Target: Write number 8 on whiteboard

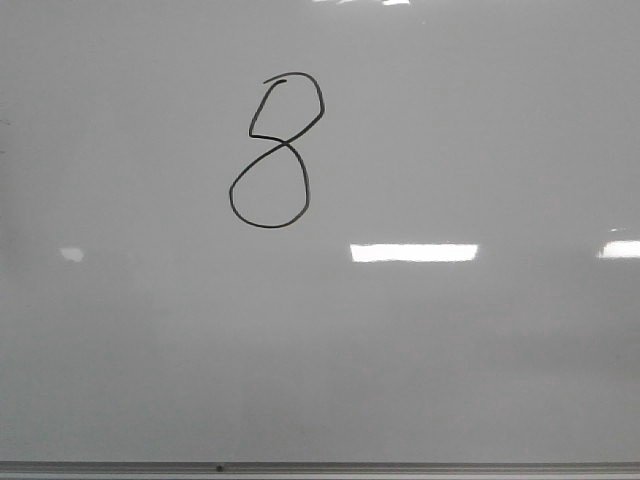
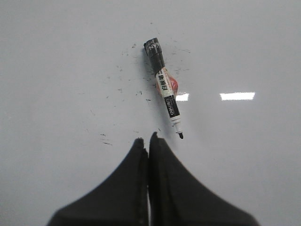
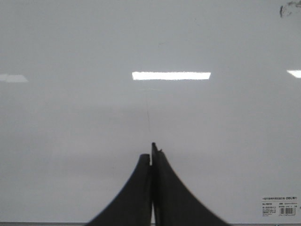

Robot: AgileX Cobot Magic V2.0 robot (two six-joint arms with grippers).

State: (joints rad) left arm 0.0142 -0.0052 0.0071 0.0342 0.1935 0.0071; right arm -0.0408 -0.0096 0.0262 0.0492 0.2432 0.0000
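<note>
A black hand-drawn number 8 (image 1: 270, 150) stands on the whiteboard (image 1: 450, 360), upper middle-left in the front view. Neither gripper shows in the front view. In the left wrist view my left gripper (image 2: 147, 140) is shut and empty, jaws pressed together. A black-and-white marker (image 2: 164, 89) is held on the upright board just beyond the fingertips, uncapped tip pointing back toward them, a small gap between. In the right wrist view my right gripper (image 3: 151, 151) is shut and empty facing bare board (image 3: 70, 132).
A thin metal edge strip (image 1: 320, 467) runs along the board's bottom edge. Small black marker specks (image 2: 106, 139) dot the board round the marker. A printed label (image 3: 281, 205) sits near the board's edge. A dark smudge (image 3: 288, 9) shows at one corner.
</note>
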